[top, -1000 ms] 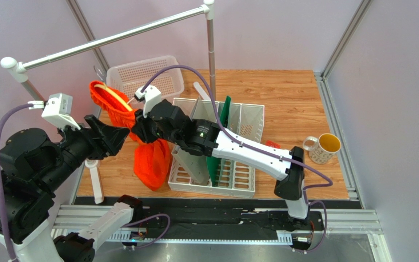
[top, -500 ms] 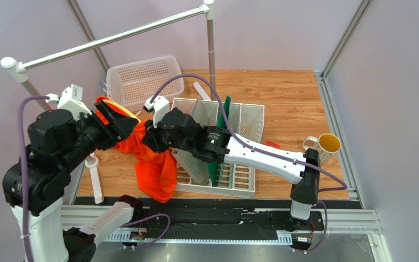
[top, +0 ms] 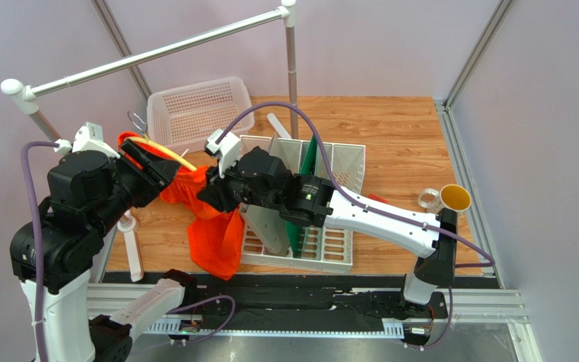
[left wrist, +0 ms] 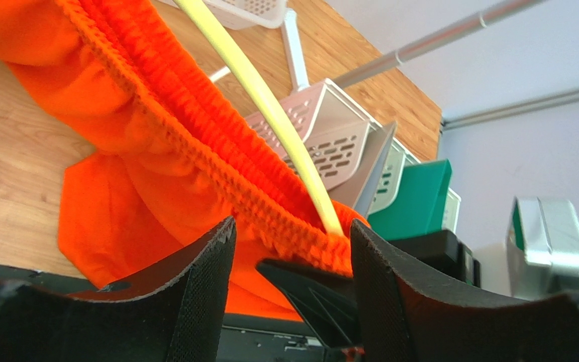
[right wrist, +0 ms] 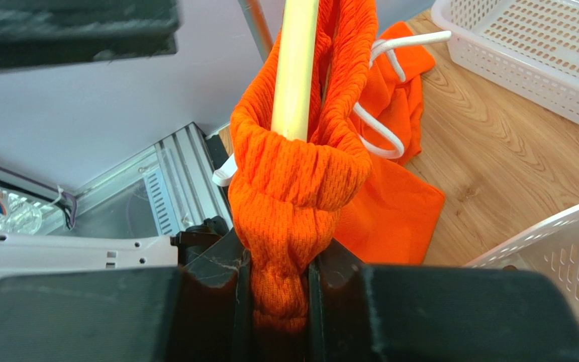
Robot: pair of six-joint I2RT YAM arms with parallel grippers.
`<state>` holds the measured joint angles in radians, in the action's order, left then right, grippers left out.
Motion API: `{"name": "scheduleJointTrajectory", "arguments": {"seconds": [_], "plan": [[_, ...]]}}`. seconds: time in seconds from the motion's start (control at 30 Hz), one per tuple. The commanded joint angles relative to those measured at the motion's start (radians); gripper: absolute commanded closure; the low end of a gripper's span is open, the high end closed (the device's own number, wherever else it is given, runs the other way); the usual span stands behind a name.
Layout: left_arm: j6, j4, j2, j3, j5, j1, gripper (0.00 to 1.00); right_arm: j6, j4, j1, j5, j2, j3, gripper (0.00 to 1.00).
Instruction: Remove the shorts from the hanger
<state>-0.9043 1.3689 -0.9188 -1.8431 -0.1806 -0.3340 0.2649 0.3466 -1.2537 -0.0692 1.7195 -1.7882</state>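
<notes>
Shorts look: the shorts (top: 213, 230) are bright orange soft fabric with a ribbed, gathered waistband. A white drawstring (right wrist: 379, 128) loops out of it.
Shorts place: centre-left of the overhead view. The waistband is raised off the wooden table (top: 398, 136), and one leg drapes down onto the wood beside the left edge of the white file rack (top: 345, 147).
Hanger: the pale-yellow hanger (left wrist: 262, 98) runs slanted inside the waistband, its lower end wrapped in the orange cloth. Its silver hook (top: 137, 121) sticks out at the upper-left end.
Right gripper: the right gripper (right wrist: 281, 271) is clenched on a bunched fold of the waistband, directly under the hanger's covered end.
Left gripper: the left gripper (left wrist: 292, 226) has its fingers spread wide and nothing pinched between them. The waistband and hanger cross just beyond the fingertips.
Shorts relative to grippers: the waistband stretches between the two grippers, the left one at its upper-left part and the right one at its lower-right end.
Surroundings: a white perforated basket (top: 194, 105) lies at the upper left of the table. A silver rail pole (top: 156, 53) crosses above it. A green folder (top: 311, 154) stands in the rack. A mug (top: 451, 200) sits at the right edge.
</notes>
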Motion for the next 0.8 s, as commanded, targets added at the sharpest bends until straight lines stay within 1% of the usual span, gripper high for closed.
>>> {"name": "scheduleJointTrajectory", "arguments": {"seconds": [0.0,0.1,0.2,0.23,0.27,0.37,0.53,0.63,0.67,0.73,0.77], "plan": [[-0.03,0.073,-0.018,0.022,-0.109,0.0,0.38,-0.056,-0.164,0.0,0.046,-0.103,0.009,1.0],[-0.053,0.061,-0.04,0.047,-0.123,0.001,0.4,-0.069,-0.175,0.0,0.054,-0.118,0.029,1.0],[-0.042,0.007,-0.049,0.059,-0.128,0.007,0.41,-0.079,-0.173,0.0,0.055,-0.127,0.039,1.0],[-0.038,-0.017,-0.051,0.059,-0.125,0.012,0.42,-0.078,-0.176,0.0,0.054,-0.129,0.044,1.0],[-0.036,-0.028,-0.057,0.056,-0.12,0.013,0.42,-0.079,-0.176,0.0,0.096,-0.127,0.046,1.0],[-0.035,-0.066,-0.074,0.061,-0.094,0.02,0.43,-0.075,-0.172,0.0,0.127,-0.117,0.035,1.0],[-0.028,-0.1,-0.088,0.088,-0.076,0.033,0.44,-0.078,-0.178,0.0,0.14,-0.104,0.016,1.0],[-0.021,-0.131,-0.08,0.116,-0.059,0.044,0.51,-0.085,-0.178,0.0,0.146,-0.095,0.007,1.0],[-0.018,-0.139,-0.078,0.119,-0.059,0.046,0.56,-0.09,-0.178,0.0,0.146,-0.092,0.001,1.0],[0.013,-0.175,-0.075,0.131,-0.053,0.047,0.64,-0.099,-0.176,-0.001,0.138,-0.081,-0.002,1.0],[0.03,-0.206,-0.074,0.133,-0.049,0.049,0.71,-0.104,-0.179,0.0,0.132,-0.078,-0.002,1.0]]}}
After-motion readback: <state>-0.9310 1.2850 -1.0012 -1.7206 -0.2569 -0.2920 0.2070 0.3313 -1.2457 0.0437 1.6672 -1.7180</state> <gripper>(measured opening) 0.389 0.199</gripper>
